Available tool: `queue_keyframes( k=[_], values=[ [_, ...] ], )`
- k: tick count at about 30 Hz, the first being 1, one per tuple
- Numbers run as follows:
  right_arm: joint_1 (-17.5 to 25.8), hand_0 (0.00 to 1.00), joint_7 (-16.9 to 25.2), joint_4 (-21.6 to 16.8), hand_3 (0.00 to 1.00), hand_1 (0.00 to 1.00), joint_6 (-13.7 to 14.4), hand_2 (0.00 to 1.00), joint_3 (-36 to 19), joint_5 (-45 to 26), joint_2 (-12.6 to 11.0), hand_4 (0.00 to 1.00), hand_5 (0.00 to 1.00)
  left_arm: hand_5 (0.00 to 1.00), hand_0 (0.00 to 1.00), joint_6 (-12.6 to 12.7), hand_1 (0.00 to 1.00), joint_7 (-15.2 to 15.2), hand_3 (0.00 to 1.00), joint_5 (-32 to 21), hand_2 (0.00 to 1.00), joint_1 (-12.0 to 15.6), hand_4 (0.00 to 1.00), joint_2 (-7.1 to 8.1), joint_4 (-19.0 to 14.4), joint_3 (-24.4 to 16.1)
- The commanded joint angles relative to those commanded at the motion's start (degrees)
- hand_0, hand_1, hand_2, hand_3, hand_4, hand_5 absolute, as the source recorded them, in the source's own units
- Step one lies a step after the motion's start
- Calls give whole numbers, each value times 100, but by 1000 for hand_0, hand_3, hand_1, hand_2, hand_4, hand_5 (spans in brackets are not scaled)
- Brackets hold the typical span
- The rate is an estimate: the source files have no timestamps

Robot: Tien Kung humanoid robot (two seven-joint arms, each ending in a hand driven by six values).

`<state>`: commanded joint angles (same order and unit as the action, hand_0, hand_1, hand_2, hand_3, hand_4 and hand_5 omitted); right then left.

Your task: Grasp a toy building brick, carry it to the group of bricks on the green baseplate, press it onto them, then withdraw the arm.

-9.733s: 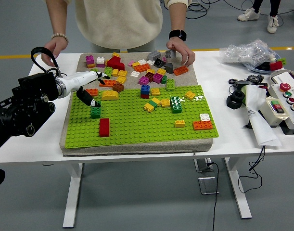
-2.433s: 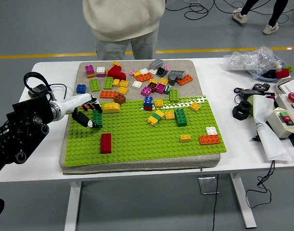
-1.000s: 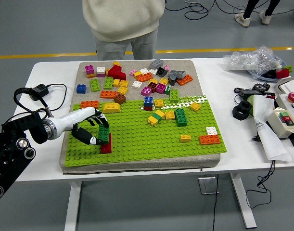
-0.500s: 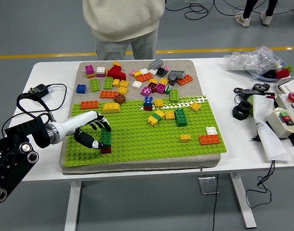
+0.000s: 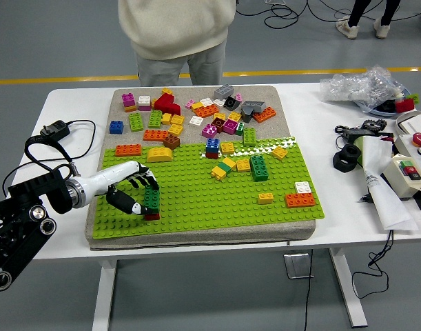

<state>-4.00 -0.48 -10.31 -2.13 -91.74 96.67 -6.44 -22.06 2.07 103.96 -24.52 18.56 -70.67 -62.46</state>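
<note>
My left hand reaches in from the left over the green baseplate. Its fingers are curled around a dark green brick. That brick sits on top of a red brick near the baseplate's front left; only the red brick's lower edge shows. Other bricks stand on the baseplate: a yellow and green group in the middle, an orange brick and a white one at the right. My right hand is out of view.
Several loose bricks lie on the grey mat beyond the baseplate. A person stands at the far side, hands out of sight. A black cable lies at the left. A control box, paper and plastic bags fill the right.
My left hand carried the green brick from the baseplate's left edge toward the front and set it down on the red brick. In the last half second it hardly moved.
</note>
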Motion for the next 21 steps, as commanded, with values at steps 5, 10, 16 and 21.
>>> queue_keyframes(
  k=[5,10,16,21],
  values=[
    [3,774,-1,0,765,704,-2,746,2,-5,4,998,767,2,676,2,730,-15,585,20,518,8,459,-13,21,-7],
    [5,774,0,0,765,704,-5,747,0,-9,1,998,767,2,755,-3,746,-40,589,43,522,5,511,-31,48,-15],
    [-1,773,2,0,764,702,-8,747,1,-17,1,998,767,2,799,5,754,-70,596,65,525,-16,538,-31,78,-17],
    [-6,774,1,0,765,702,-9,747,4,-28,3,998,767,2,803,13,756,-82,599,77,529,-31,550,-27,100,-15]
  ],
)
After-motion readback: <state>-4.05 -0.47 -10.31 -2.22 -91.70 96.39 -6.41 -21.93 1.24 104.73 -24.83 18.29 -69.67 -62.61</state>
